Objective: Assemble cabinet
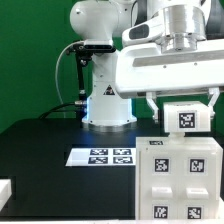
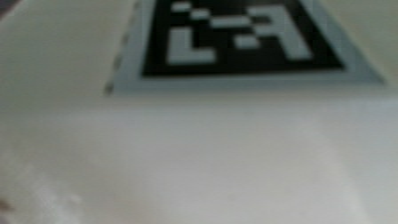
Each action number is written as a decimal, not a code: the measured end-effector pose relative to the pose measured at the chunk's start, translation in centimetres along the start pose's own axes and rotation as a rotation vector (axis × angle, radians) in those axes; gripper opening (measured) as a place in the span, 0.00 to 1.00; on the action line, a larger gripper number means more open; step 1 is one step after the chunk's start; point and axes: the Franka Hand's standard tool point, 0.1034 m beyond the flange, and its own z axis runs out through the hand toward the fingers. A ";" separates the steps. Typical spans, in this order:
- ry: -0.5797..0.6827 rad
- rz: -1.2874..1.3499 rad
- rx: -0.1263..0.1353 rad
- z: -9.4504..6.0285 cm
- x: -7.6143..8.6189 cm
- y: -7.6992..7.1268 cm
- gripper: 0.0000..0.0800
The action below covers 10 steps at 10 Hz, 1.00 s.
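Tags [image 2: 237, 38], black-and-white, no readable writing, mark cabinet [image 1: 179, 176].

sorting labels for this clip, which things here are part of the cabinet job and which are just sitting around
Part of the job:
- cabinet body, white, tagged on its front
- small tagged white part above the body, under the arm; the wrist view shows a tag on a white surface close up
- gripper: hidden, state unclear

Just there:
- marker board, flat on the table
- white piece at the edge
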 end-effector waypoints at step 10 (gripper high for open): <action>0.002 -0.040 -0.020 1.5 0.0 1.2 0.69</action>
